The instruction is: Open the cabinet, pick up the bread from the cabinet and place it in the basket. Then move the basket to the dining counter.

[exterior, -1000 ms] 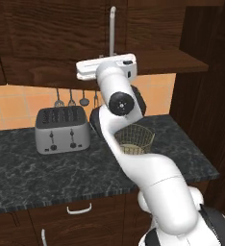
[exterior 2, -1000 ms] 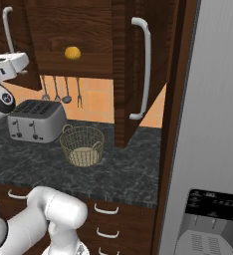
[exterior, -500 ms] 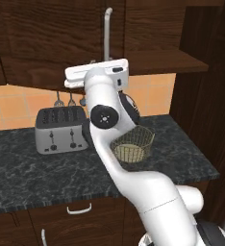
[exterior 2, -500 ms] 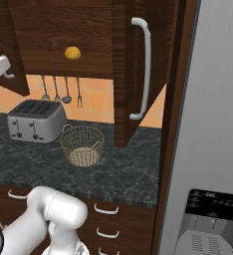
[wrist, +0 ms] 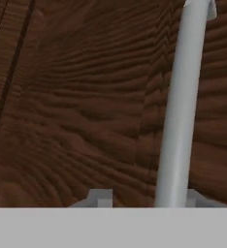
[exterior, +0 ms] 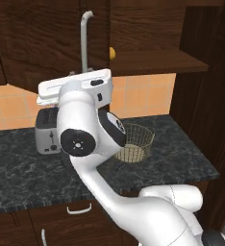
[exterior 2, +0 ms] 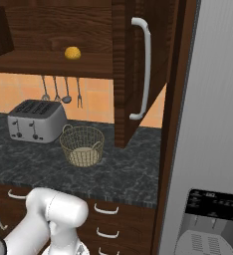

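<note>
Behind arm, basket [exterior: 135,142] (half hidden), bread [exterior: 112,53] clipped

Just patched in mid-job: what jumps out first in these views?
The white arm fills the left base view, reaching up to the cabinet door's silver handle, which runs between the gripper tips in the hand view. The bread sits on the open cabinet shelf, above the basket beside the toaster.

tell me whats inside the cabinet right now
On the cabinet shelf sits one bread bun, alone on the visible stretch. The shelf's left part is cut off by the frame edge, and a door hides the right part.
</note>
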Robot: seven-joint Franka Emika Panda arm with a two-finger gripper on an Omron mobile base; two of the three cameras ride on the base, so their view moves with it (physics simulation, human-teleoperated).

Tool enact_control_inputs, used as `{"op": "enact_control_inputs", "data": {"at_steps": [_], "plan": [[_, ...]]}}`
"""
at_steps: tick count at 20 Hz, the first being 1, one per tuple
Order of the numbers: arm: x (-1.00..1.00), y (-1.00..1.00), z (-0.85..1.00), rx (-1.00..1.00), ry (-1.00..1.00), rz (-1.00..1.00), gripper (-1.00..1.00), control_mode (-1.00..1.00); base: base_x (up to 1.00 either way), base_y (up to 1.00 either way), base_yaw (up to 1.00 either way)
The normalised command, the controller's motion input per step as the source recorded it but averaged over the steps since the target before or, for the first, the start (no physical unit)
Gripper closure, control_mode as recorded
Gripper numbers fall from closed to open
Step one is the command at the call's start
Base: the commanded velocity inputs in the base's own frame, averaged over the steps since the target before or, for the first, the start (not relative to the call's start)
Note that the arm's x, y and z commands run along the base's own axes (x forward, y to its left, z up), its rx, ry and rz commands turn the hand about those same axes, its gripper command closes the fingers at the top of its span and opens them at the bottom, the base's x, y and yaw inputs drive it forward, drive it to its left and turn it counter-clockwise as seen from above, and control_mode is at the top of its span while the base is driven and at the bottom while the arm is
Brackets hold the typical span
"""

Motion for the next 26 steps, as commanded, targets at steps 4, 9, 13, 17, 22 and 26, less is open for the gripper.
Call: {"op": "enact_control_inputs", "data": {"at_steps": [4, 9, 13, 17, 22, 26], "plan": [[-0.53, 0.57, 0.00, 0.00, 0.07, -0.01, 1.00, -1.00, 0.00, 0.00, 0.00], [-0.01, 0.04, 0.00, 0.00, 0.01, 0.00, -1.00, -1.00, 0.00, 0.00, 0.00], [-0.17, 0.00, 0.00, 0.00, 0.00, 0.00, -1.00, -1.00, 0.00, 0.00, 0.00], [-0.99, -0.14, -0.01, 0.00, 0.00, 0.00, -1.00, -1.00, 0.00, 0.00, 0.00], [-0.82, -0.86, 0.00, 0.05, 0.00, 0.00, -1.00, -1.00, 0.00, 0.00, 0.00], [-0.16, -1.00, 0.00, 0.14, 0.00, 0.05, -1.00, -1.00, 0.00, 0.00, 0.00]]}}
